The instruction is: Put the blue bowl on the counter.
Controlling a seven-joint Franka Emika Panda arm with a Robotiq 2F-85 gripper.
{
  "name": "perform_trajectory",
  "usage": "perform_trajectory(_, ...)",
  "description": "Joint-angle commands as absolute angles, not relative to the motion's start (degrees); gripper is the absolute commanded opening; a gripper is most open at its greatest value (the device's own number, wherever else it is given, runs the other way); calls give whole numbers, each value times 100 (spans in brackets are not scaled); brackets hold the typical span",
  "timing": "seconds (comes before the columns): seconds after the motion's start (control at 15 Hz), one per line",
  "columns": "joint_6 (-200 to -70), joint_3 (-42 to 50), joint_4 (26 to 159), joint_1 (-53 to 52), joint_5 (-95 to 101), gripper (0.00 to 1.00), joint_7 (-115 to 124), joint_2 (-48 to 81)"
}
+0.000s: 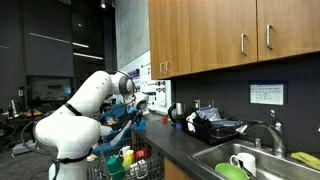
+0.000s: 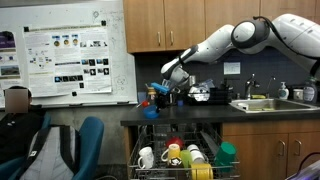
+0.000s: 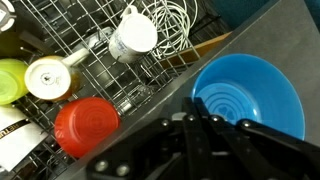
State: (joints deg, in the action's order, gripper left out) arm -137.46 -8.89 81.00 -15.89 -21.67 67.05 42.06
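Blue bowl (image 3: 250,95) is lying just ahead of my gripper (image 3: 200,122), whose fingers are meeting at its near rim. They are pinching it. It is hanging over or resting on the counter (image 3: 170,95), beside the dish rack (image 3: 70,50). I am judging this the placing step, and the next move is calling for a gentle lowering and letting go.

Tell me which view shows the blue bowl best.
The wrist view: the blue bowl fills the right side, its inside and ringed bottom plain, just past the claw. In both exterior views it is only a small blue patch at the arm's end, its shape unclear.
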Motion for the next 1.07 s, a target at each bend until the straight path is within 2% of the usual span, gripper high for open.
perform_trajectory(0.0,-13758,-911,8092,-1483,-2281,1,6723,4169)
perform_trajectory(0.07,-13765,-917,8094,-1465,-2289,17,6716,4166)
perform_trajectory(0.13,-13760,-920,8093,-1452,-2293,29,6718,4166)
perform_trajectory(0.33,-13786,-964,8095,-1413,-2341,45,6681,4179)
perform_trajectory(0.8,-13632,-702,8293,-1891,-1711,94,6920,3954)
perform_trajectory(0.87,-13568,-684,8364,-1979,-1598,98,6954,3886)
perform_trajectory(1.0,-13572,-689,8626,-2152,-1382,100,6958,3665)
